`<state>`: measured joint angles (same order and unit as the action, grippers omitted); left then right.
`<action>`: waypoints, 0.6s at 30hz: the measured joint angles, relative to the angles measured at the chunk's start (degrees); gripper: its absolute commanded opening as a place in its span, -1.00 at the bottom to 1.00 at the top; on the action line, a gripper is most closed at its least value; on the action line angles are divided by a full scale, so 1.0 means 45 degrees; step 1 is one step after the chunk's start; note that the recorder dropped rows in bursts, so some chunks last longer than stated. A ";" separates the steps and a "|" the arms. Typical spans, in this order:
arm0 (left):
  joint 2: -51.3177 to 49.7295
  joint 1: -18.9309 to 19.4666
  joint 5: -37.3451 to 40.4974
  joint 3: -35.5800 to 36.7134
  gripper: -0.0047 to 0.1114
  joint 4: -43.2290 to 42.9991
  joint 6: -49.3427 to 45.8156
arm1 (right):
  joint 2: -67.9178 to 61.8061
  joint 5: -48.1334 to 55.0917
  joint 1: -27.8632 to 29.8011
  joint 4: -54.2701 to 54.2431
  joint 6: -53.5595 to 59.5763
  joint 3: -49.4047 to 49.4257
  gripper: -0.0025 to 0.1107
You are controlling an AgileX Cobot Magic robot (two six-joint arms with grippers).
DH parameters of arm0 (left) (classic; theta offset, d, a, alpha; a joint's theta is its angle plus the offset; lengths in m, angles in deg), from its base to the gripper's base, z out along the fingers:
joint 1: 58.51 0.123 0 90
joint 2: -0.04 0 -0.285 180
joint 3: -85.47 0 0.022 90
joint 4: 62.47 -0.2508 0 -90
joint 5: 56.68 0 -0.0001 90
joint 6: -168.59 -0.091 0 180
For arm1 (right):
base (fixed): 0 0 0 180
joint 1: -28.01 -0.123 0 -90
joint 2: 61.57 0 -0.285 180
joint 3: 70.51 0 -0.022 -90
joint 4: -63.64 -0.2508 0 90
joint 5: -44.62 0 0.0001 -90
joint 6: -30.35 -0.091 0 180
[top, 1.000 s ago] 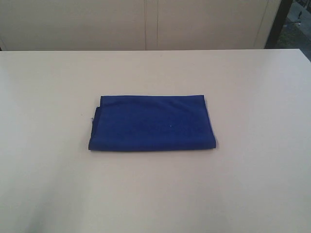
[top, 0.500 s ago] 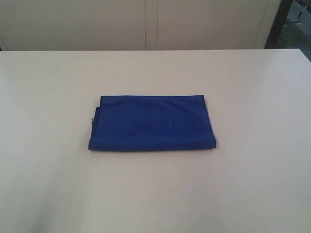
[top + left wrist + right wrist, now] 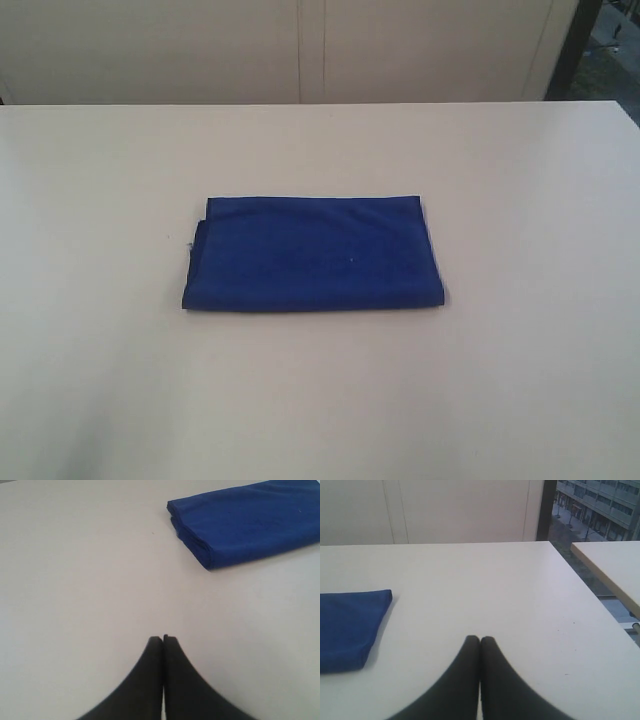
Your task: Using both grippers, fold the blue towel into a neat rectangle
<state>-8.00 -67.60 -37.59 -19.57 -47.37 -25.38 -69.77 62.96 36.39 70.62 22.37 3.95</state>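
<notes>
Right wrist view alone caught a window [image 3: 592, 510] and second table [image 3: 612, 565]; blue towel [image 3: 312, 255] sat on pale table [image 3: 500, 390]; left gripper [image 3: 163, 639], right gripper [image 3: 480, 638] pinched closed.

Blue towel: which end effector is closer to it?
Probably left. The left end effector sits off a corner of the blue towel; the right end effector sits farther off its opposite end.
</notes>
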 measured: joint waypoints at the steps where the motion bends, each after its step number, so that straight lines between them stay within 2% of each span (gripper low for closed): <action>1: 0.0000 0.0092 0.0000 0.0000 -0.92 0.0000 0.0000 | 0.0000 0.0000 0.0000 0.0000 0.0000 0.0000 -0.96; 7: 0.0000 0.0625 0.0000 0.0000 -0.92 0.0000 0.0000 | 0.0000 0.0272 0.0000 0.0000 0.0000 0.0000 -0.96; 16: 0.0000 0.0676 0.0000 0.0000 -0.92 0.0000 0.0000 | 0.0000 0.0314 0.0000 0.0000 0.0000 0.0000 -0.96; 18: 0.0000 0.0676 0.0000 0.0000 -0.92 -0.0591 0.0000 | 0.0000 0.0314 0.0000 0.0000 0.0000 0.0000 -0.96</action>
<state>-8.00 -64.56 -37.59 -19.57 -50.03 -25.38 -69.77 64.37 36.39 70.62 22.37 3.95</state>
